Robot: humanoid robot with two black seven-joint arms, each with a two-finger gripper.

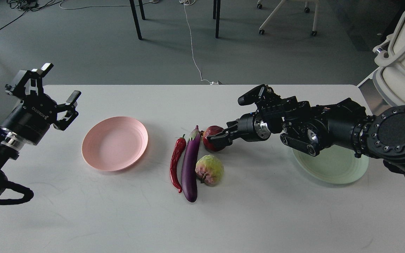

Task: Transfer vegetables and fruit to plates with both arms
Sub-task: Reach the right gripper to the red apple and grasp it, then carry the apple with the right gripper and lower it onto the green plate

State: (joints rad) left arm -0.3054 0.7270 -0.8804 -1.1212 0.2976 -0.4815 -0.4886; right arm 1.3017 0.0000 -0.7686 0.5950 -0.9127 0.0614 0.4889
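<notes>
Risked nudging the pomegranate (212,138) toward the table's (258,218) left edge; right gripper (220,139) touched it, grip unclear. Left gripper (49,95) spread, empty.

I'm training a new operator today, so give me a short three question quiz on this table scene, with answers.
1. True or false: both plates are empty.
2. Which item is the right end effector at? A eggplant, B dark red fruit, C chili pepper.
3. Fill in: the chili pepper lies beside the ____.

Key:
1. True: the pink plate and green plate hold nothing.
2. B: the right end effector is at the dark red fruit; the left end effector hangs open left of the pink plate.
3. Eggplant, right of the chili pepper.
</notes>
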